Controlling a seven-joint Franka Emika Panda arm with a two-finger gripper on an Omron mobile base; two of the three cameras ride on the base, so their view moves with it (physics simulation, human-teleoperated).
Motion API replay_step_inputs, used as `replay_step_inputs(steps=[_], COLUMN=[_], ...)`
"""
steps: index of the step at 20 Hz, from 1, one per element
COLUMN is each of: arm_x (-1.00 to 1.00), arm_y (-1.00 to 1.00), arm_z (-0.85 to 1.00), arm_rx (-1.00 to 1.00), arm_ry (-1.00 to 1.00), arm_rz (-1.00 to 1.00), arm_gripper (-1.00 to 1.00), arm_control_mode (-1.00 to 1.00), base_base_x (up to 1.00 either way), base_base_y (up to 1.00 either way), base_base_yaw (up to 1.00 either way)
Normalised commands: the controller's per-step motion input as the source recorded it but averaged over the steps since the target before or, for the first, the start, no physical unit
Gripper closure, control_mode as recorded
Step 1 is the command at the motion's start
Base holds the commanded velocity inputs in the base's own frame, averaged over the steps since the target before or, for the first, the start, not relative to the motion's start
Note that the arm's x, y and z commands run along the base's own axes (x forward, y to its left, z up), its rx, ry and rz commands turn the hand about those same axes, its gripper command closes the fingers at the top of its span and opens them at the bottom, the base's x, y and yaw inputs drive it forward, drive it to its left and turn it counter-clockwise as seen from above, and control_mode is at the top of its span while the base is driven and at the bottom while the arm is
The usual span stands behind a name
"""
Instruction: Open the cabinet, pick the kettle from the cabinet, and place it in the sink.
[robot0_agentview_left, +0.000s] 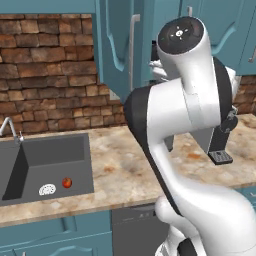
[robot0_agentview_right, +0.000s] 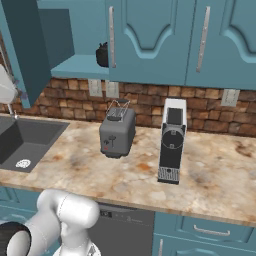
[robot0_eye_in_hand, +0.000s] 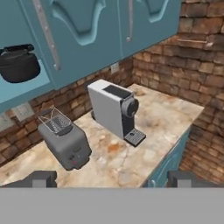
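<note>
The cabinet (robot0_agentview_right: 70, 35) stands open, its door (robot0_agentview_right: 22, 50) swung out to the left. On its shelf sits the black kettle (robot0_eye_in_hand: 17, 63), at the upper left of the hand view; in the right base view the kettle (robot0_agentview_right: 102, 55) peeks out beside the edge of the shut neighbouring door. My gripper (robot0_eye_in_hand: 113, 180) is open, fingertips (robot0_eye_in_hand: 41, 178) wide apart with nothing between them, some way back from the kettle and lower than it. The sink (robot0_agentview_left: 55, 155) lies at the left of the counter with a faucet (robot0_agentview_left: 7, 127) behind it.
A grey toaster (robot0_agentview_right: 117, 132) and a white-and-black coffee machine (robot0_agentview_right: 172, 140) stand on the marbled counter (robot0_agentview_right: 215, 175) below the shut cabinet doors (robot0_agentview_right: 150, 40). A white drain strainer (robot0_agentview_left: 47, 189) and a small red ball (robot0_agentview_left: 66, 182) lie in the sink. Brick wall behind.
</note>
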Motion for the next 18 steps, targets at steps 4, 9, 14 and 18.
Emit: replay_step_inputs(steps=[4,9,14,18], arm_x=[0.11,0.15,0.18,0.22], arm_y=[-0.33,-0.25,-0.15,-0.04], arm_z=[-0.01,-0.04,-0.08,-0.1], arm_rx=[0.07,0.12,0.12,0.13], arm_ry=[0.0,-0.02,-0.09,-0.12], arm_rz=[0.2,0.25,0.29,0.28], arm_gripper=[-1.0,-1.0,-1.0,-1.0], arm_control_mode=[-1.0,-1.0,-1.0,-1.0], base_base_x=[0.0,0.0,0.0,0.0], base_base_y=[0.0,0.0,0.0,0.0], base_base_yaw=[0.0,0.0,0.0,0.0])
